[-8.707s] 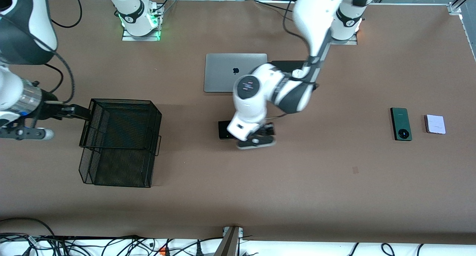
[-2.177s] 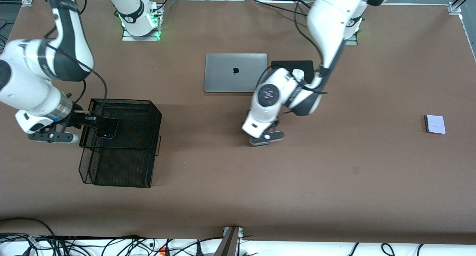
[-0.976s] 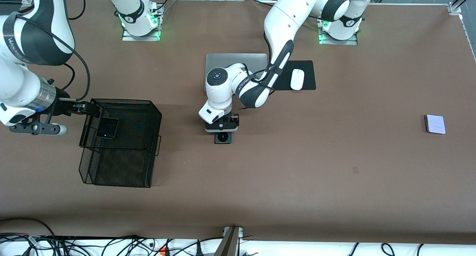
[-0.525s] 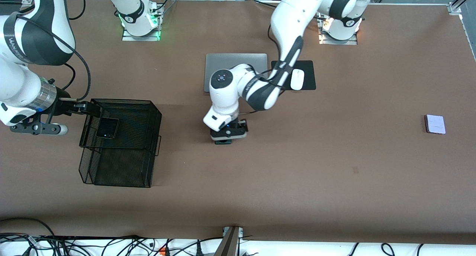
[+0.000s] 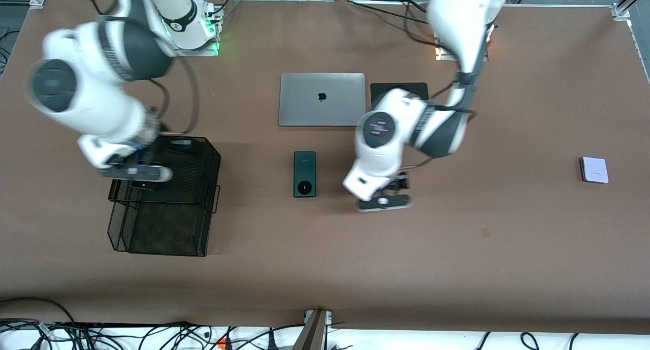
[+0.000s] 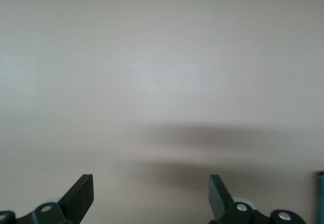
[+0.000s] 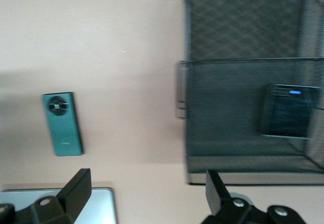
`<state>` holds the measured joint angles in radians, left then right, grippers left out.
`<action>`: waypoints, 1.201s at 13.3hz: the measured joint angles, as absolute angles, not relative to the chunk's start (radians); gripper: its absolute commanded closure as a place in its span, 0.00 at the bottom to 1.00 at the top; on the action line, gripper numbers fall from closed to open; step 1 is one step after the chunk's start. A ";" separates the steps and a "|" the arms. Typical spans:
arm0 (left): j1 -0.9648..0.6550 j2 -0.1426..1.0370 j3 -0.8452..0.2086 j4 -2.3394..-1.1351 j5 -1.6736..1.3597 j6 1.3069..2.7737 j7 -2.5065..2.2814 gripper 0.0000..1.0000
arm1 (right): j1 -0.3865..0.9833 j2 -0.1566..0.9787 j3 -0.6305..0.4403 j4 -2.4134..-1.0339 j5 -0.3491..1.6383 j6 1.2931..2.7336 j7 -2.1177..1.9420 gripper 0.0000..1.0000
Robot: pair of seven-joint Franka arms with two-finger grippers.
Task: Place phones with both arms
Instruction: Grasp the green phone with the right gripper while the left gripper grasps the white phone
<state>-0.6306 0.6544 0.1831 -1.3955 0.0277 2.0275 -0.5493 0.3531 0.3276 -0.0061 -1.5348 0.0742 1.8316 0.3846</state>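
Right tool [image 5: 136, 173], jaws wide, over the black wire-mesh basket [image 5: 167, 238]; left tool [image 5: 384, 201] gapes empty beside the long dark green phone.

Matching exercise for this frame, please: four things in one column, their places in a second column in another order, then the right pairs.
Things:
1. black flip phone
2. green phone
3. pink flip phone
4. left pincer

Places:
A. alone on the table far out on the left arm's side
B. in the upper tier of the black mesh basket
C. flat on the table, nearer to the front camera than the silver laptop
D. open, over bare table beside the green phone

Pairs: 1-B, 2-C, 3-A, 4-D
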 measured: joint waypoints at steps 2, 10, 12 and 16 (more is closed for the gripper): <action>-0.561 0.552 0.183 -1.525 0.028 2.026 -0.424 0.00 | 0.400 0.390 0.025 -1.532 0.074 1.941 0.475 0.00; -0.217 0.362 0.184 -1.768 0.029 2.042 0.078 0.00 | 0.614 0.683 0.032 -1.524 0.073 2.261 0.603 0.00; -0.113 0.357 0.183 -1.801 0.030 2.101 0.209 0.00 | 0.627 0.724 0.031 -1.521 0.071 2.318 0.582 0.00; 0.077 0.358 0.182 -1.887 0.030 2.251 0.450 0.00 | 0.661 0.786 0.031 -1.520 0.009 2.384 0.537 0.00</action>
